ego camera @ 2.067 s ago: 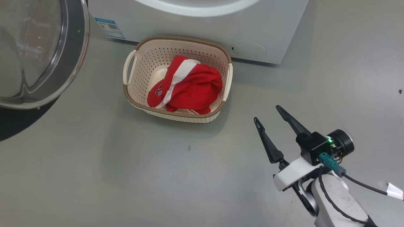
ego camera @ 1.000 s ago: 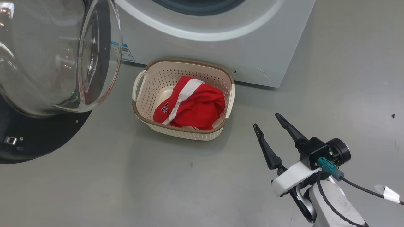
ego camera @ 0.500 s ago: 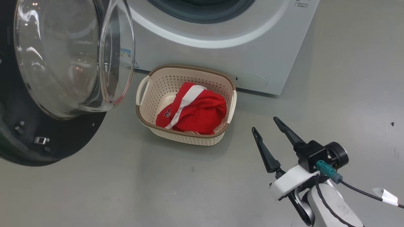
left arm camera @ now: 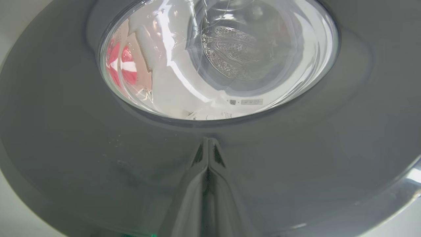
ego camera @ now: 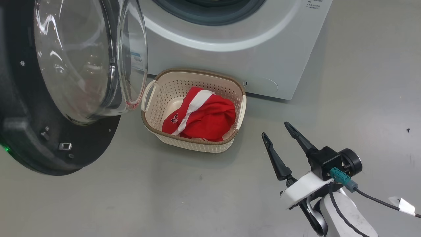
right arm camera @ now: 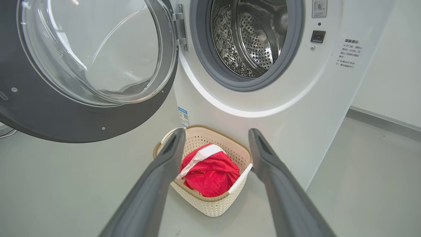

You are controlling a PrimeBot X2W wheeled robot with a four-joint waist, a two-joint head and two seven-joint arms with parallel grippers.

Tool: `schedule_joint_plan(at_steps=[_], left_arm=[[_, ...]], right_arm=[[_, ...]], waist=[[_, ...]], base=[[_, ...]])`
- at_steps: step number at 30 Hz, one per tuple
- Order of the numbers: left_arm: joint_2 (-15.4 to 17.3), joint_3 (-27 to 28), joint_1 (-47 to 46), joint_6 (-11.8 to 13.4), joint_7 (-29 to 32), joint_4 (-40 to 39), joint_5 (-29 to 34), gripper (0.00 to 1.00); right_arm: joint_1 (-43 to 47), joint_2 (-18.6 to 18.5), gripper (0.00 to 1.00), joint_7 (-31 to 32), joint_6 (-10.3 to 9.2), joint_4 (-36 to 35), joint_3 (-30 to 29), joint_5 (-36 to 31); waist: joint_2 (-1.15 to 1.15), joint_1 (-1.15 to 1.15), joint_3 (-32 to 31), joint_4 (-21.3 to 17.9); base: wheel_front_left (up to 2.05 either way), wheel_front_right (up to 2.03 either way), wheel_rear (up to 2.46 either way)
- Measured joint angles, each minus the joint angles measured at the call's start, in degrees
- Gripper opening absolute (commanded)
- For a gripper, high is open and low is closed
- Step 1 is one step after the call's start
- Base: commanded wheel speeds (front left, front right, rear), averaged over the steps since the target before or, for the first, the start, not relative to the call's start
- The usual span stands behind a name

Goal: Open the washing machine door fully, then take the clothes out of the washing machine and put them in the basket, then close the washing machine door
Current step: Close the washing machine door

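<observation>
Door swing: compared with half a second back, the washing machine door point(ego camera: 82, 65) had come round further toward the port. Its glass edge sat closer to the basket point(ego camera: 194, 70), which hadn't budged.
Left tool: the left tool point(left arm camera: 208, 144) had both fingers pressed together with nothing between them. The tips were on the door's glossy black rim just under the glass, and it looked like contact.
Right tool: the right tool point(ego camera: 275, 130) was spread wide and empty. It hung over the floor point(ego camera: 131, 197) to the right of the basket, same spot as before.
Clothes: the clothes point(ego camera: 204, 118) were bundled in the basket, right in front of the washing machine point(ego camera: 230, 59).
Drum: the drum point(right arm camera: 250, 36) looked empty from the right wrist view, so I'd say unloading was done and only the door was left.
How I'd do it: keep the push on the black rim, not the glass bowl, and follow the hinge arc until the latch catches.
Watch out: the bowl passed just above the basket's left handle, so a slow swing seemed safer.
</observation>
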Motion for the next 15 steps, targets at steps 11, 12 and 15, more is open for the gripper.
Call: schedule_joint_plan(at_steps=[11, 12, 15], left_arm=[[-0.81, -1.21, 5.72, -0.01, -3.89, -12.00, 1.01, 0.00], [-0.82, -1.67, 6.39, -0.02, -4.89, -14.12, 1.41, 0.00], [-0.83, -3.16, 9.22, -0.02, -8.95, -21.36, 4.36, 0.00]], right_arm=[[0.12, 0.15, 1.00, 0.00, -0.08, 0.04, 0.96, 0.20], [0.20, 0.15, 1.00, 0.00, -0.08, 0.04, 0.89, 0.44], [0.95, 0.14, 1.00, 0.00, -0.08, 0.05, 0.84, 0.68]], waist=[[0.00, 0.00, -1.33, -0.66], [0.00, 0.00, -1.55, -0.75], [0.00, 0.00, -2.18, -0.87]], base=[[0.00, 0.00, 0.00], [0.00, 0.00, 0.00], [0.00, 0.00, 0.00]])
